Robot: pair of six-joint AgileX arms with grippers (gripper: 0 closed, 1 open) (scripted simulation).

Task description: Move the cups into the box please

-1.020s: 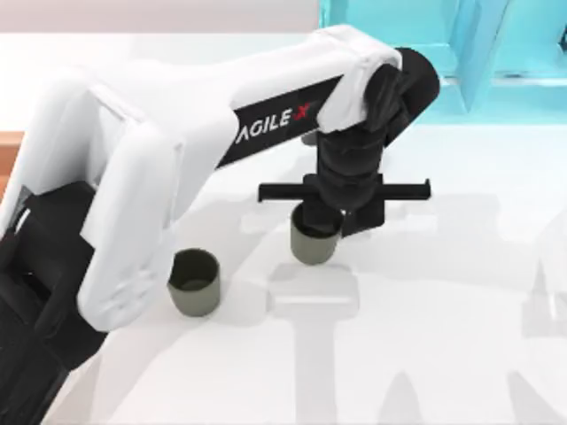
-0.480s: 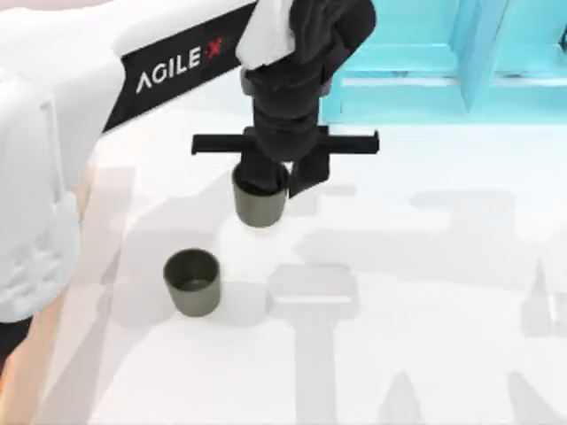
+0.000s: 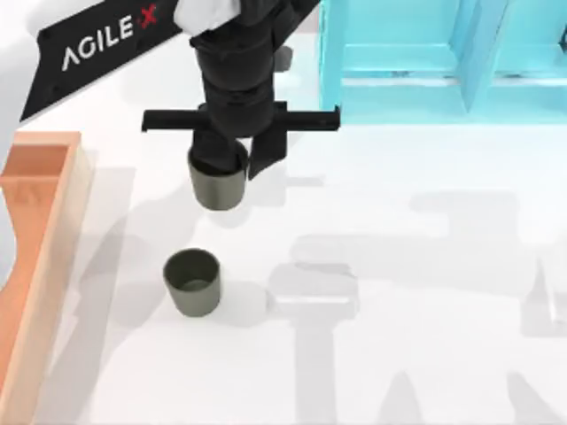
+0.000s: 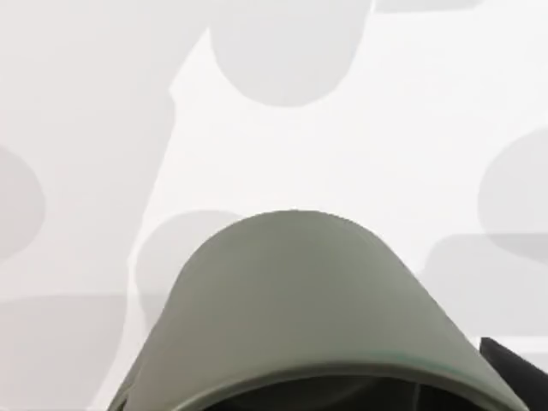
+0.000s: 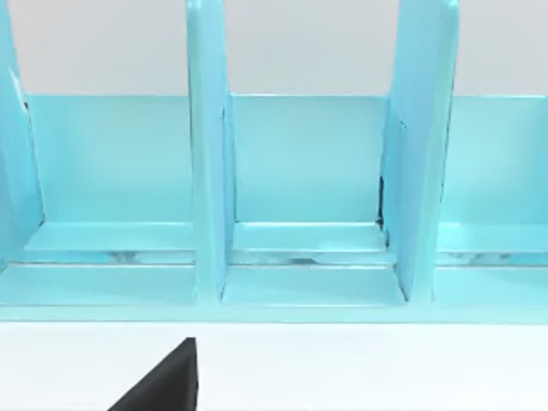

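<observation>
White worktop [image 3: 425, 292] spans the whole top view, crossed by soft grey shadows.

Cyan shelf frame [image 3: 425, 53] stands along the far edge, toward the right side. In the right wrist view the same frame [image 5: 300, 188] faces the camera: upright dividers, open bays, a low lip along the front.

Box [image 3: 35, 257], orange-brown wood with lighter raised rim, sits at the left edge of the worktop, cut off by the picture's border. One corner and one long wall in sight.

Left arm [image 3: 97, 40], white shell with black AgileX panel, reaches in from the upper left, wrist pointing down over the worktop left of the cyan frame.

Left gripper [image 3: 232, 164] hangs from that wrist under a black crossbar. Its fingers are clamped over the rim of the held cup [image 3: 217, 184], one inside the mouth and one outside the wall. Cup is upright, raised off the worktop; its shadow falls just beside it. It lies between the box and the cyan frame, nearer the far side, not over the box. In the left wrist view the held cup [image 4: 300, 317] sits close under the camera, white worktop beyond.

Second cup [image 3: 193, 282], same dark olive-grey, stands upright on the worktop nearer the camera side, apart from the held one and to the right of the box, mouth up.

Right gripper: a black wedge at the edge of the right wrist view; cannot tell whether its fingers are apart or together.
</observation>
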